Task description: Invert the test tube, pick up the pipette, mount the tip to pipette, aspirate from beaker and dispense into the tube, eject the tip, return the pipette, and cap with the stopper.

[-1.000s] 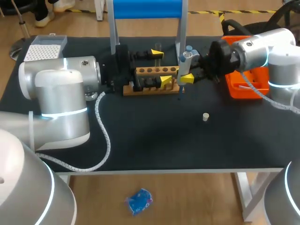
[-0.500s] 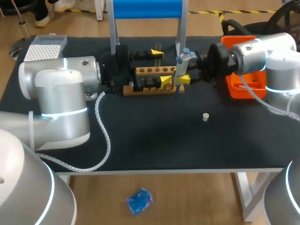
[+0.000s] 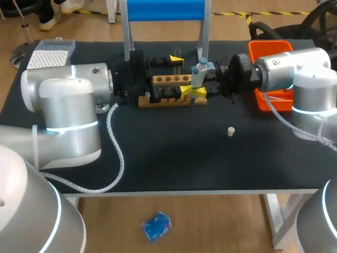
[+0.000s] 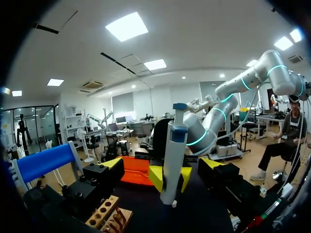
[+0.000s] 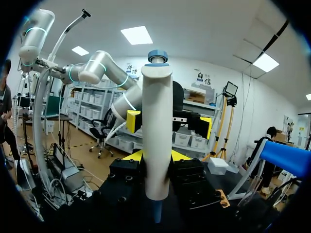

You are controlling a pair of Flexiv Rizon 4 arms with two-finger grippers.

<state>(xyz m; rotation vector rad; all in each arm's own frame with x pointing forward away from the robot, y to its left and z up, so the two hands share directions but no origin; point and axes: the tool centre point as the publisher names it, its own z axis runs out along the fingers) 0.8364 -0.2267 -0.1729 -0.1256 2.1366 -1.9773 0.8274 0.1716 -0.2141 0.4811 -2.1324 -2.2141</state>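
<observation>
Between the two yellow tips of the right gripper (image 5: 156, 156): the pipette (image 5: 156, 121), upright, clamped from both sides on its white barrel. The blue plunger button is up and the blue lower end points down at the table (image 3: 174, 158). In the right wrist view the black finger blocks are behind the barrel, and where it narrows shows. In the head view a thin dark line hangs below it, too small to say whether a tip is mounted.

Head view: the pipette stands over the right end of the wooden rack (image 3: 166, 79), and the right arm comes in from the right. The left gripper (image 3: 180, 75) has its fingers spread wide and holds nothing. One of its yellow tips is at the rack's far side, the other at the near side by the right end. Left wrist view: the pipette stands ahead of and between those open fingers, touching neither as far as can be seen.

The rack's near face is mostly covered by the left gripper's black body. The row of holes on top shows — what stands in them cannot be made out.

Farther out:
- A small white stopper (image 3: 230, 131) lies alone on the table, on the near side of the rack and well apart from both grippers.
- An orange tray (image 3: 268, 48) sits at the far right, partly hidden under the right arm; its contents are unclear.
- A white tip box (image 3: 50, 54) is at the far left corner.
- A blue-topped stand (image 3: 163, 9) rises behind the rack — its top is cut off by the view's edge.
</observation>
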